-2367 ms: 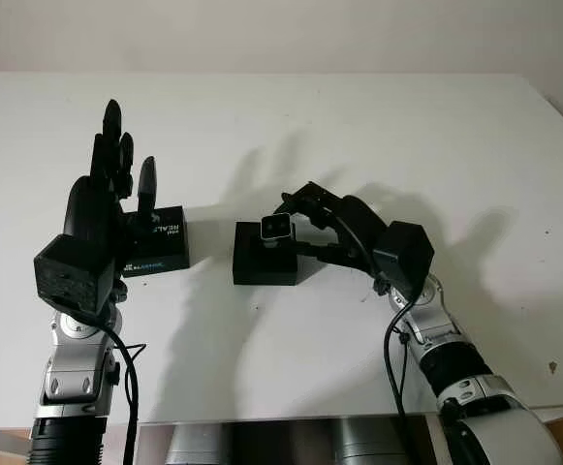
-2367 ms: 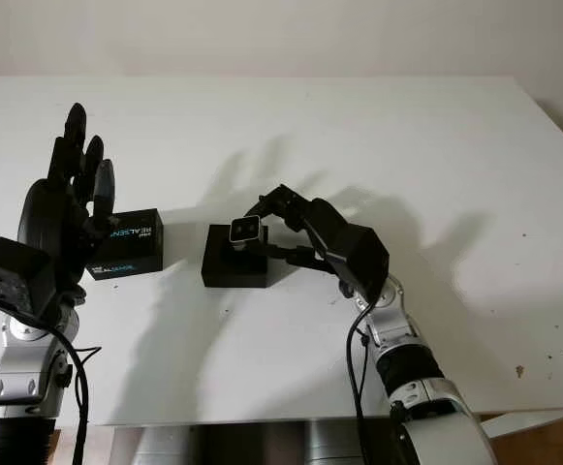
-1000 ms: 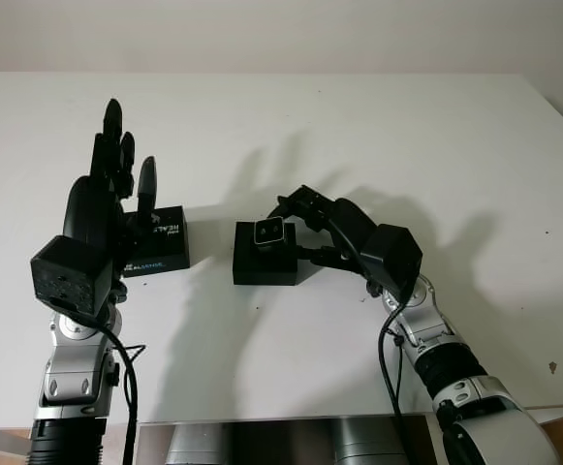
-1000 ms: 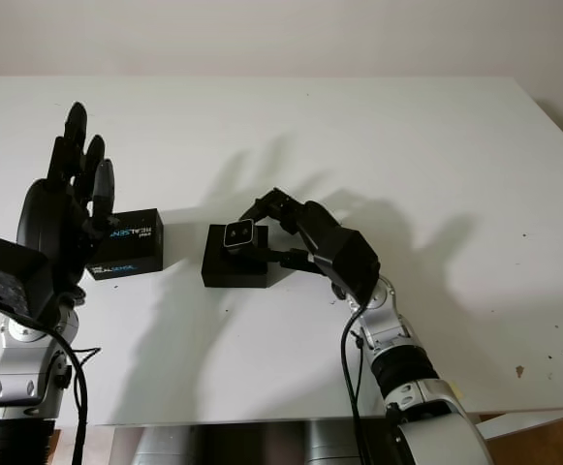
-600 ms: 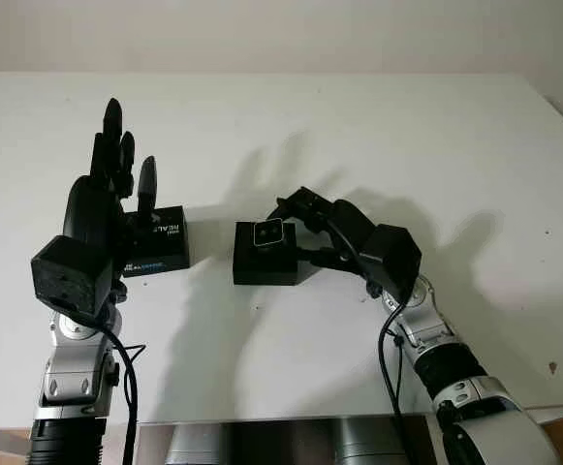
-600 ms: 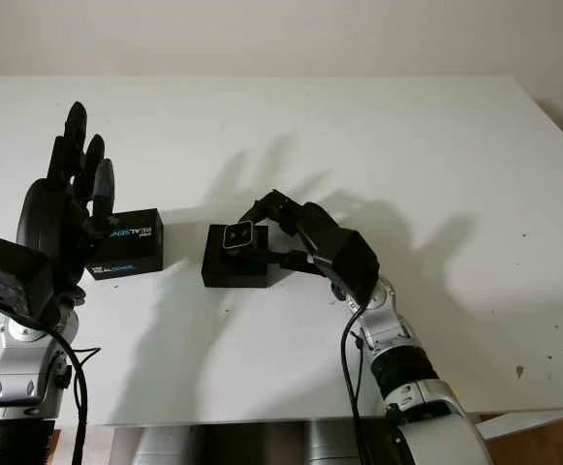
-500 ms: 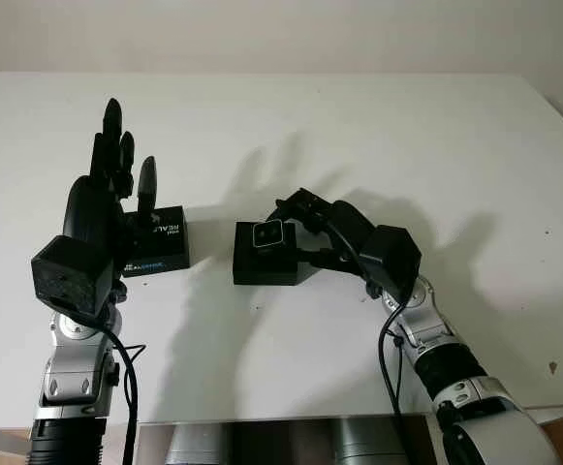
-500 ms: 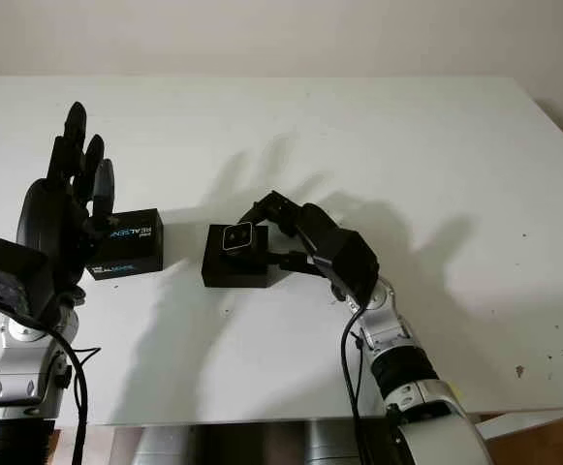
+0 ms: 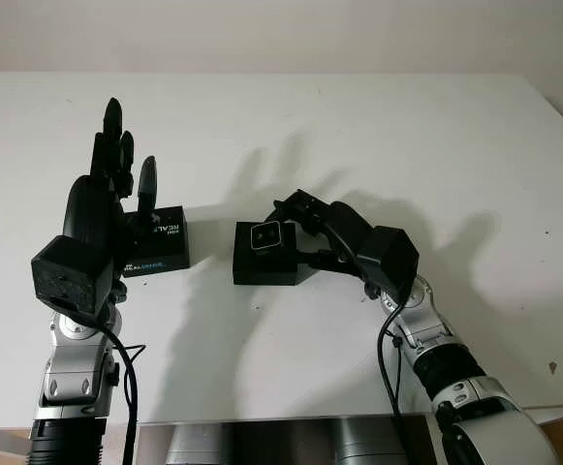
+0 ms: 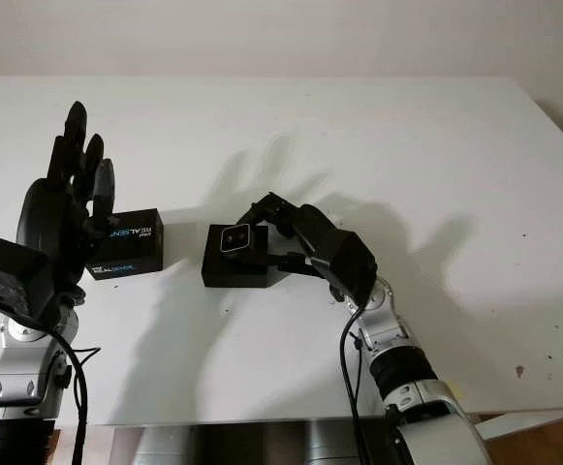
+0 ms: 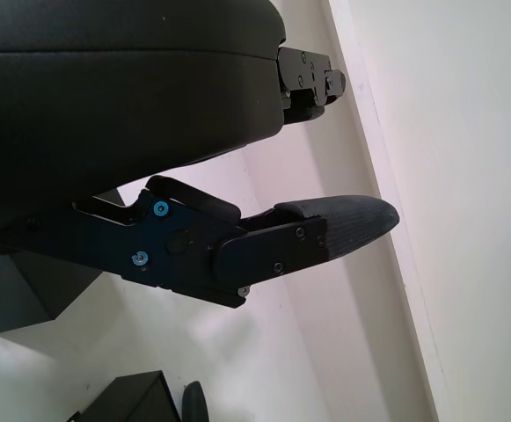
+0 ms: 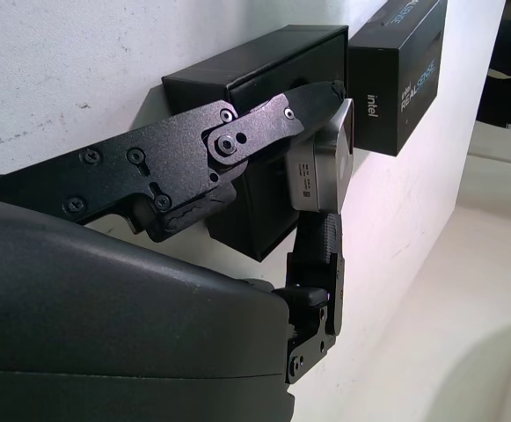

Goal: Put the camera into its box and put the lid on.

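Silver RealSense camera [image 9: 265, 235] sits pinched in my right hand [image 9: 312, 228], over the black box [image 9: 265, 262] near the desk's [image 9: 378, 126] middle. I should lower it squarely, then let go. My left hand [image 9: 116, 184] hovers open by the lid [image 9: 157, 244], toward the left edge.
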`<action>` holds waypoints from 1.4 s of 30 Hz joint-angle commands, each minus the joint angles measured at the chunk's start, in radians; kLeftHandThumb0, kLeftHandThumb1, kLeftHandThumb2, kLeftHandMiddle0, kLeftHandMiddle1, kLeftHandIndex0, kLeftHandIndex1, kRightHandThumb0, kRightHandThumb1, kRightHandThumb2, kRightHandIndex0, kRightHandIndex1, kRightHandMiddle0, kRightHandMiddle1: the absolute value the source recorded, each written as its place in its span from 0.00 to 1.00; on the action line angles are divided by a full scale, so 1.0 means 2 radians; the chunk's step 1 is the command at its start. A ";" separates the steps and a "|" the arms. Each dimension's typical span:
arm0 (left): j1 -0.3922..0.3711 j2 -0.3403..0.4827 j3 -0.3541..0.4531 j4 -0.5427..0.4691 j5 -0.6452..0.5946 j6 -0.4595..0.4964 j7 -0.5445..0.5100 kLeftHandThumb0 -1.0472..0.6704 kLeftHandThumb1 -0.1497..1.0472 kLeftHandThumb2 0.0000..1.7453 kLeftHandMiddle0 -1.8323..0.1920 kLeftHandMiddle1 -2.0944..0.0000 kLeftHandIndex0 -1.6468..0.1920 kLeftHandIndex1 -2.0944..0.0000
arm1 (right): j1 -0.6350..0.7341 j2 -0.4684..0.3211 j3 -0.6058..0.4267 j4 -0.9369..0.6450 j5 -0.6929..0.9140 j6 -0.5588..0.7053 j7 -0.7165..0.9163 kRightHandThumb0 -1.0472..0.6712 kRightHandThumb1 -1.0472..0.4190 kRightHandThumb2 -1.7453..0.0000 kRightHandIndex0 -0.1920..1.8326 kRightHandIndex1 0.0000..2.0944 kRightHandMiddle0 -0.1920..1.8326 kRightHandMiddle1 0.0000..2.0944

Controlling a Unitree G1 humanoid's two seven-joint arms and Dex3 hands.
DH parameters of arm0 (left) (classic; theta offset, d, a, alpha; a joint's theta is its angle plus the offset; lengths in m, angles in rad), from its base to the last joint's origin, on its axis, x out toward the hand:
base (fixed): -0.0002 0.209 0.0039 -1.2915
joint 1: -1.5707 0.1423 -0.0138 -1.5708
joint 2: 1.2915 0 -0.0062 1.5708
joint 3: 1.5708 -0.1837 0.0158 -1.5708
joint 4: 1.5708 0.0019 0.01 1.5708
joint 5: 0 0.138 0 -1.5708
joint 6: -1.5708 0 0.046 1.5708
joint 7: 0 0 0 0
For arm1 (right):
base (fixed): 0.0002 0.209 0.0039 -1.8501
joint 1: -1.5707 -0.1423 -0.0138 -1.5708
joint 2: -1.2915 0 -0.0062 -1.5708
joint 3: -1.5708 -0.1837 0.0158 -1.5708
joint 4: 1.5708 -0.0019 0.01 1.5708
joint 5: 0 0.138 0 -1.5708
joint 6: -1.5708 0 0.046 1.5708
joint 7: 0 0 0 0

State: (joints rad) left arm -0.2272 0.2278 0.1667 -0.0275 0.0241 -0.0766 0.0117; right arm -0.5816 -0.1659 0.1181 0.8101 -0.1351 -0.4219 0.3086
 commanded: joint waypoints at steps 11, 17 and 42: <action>0.011 0.002 0.003 -0.016 0.002 0.000 -0.002 0.20 1.00 0.36 0.90 0.97 0.92 0.97 | 0.009 0.003 0.012 -0.011 -0.014 -0.008 -0.014 0.31 0.04 0.97 0.24 0.03 0.26 0.75; 0.011 0.002 0.003 -0.017 0.003 0.001 -0.002 0.20 1.00 0.35 0.90 0.97 0.92 0.97 | 0.013 0.002 0.018 -0.020 -0.020 -0.003 -0.021 0.31 0.05 0.97 0.23 0.02 0.25 0.74; 0.011 0.001 0.005 -0.022 -0.001 0.009 -0.006 0.20 1.00 0.35 0.90 0.97 0.92 0.97 | 0.034 -0.025 0.030 -0.079 -0.047 0.019 -0.026 0.17 0.09 0.97 0.02 0.02 0.11 0.07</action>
State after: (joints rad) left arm -0.2134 0.2292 0.1741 -0.0543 0.0249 -0.0556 0.0013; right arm -0.5230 -0.2029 0.1788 0.6665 -0.2256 -0.3788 0.2626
